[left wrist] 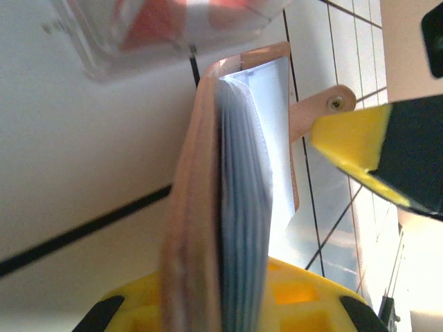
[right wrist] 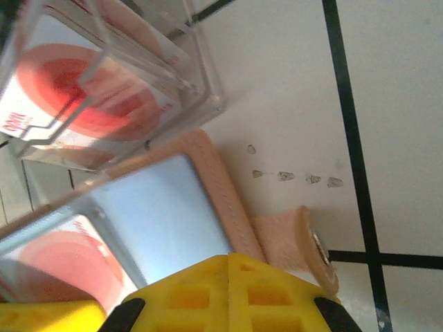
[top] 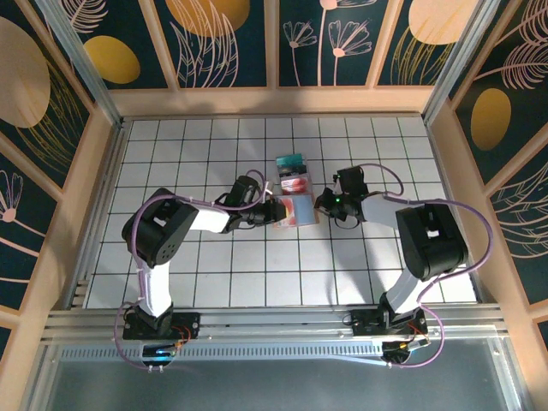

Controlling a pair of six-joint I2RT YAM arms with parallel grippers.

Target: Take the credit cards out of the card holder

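Observation:
The tan card holder [top: 298, 211] lies open between both grippers in the middle of the tiled table. My left gripper [top: 274, 210] is shut on its left side; in the left wrist view the tan cover and blue-grey sleeves of the card holder [left wrist: 208, 207] run between that gripper's [left wrist: 221, 304] yellow fingers. My right gripper [right wrist: 228, 259] is shut, its tips over the card holder's [right wrist: 166, 207] right edge beside the side tab [right wrist: 297, 238]. A red-spot credit card [right wrist: 62, 266] shows inside a sleeve. Behind the holder lie a white and red credit card [top: 294, 182] and a teal one [top: 291, 161].
The white and red card sits in a clear plastic case [right wrist: 197, 86] just beyond the holder. Wooden walls [top: 94, 171] ring the white tiled floor [top: 214, 274]. The arm bases stand on a metal rail [top: 274, 321] at the near edge.

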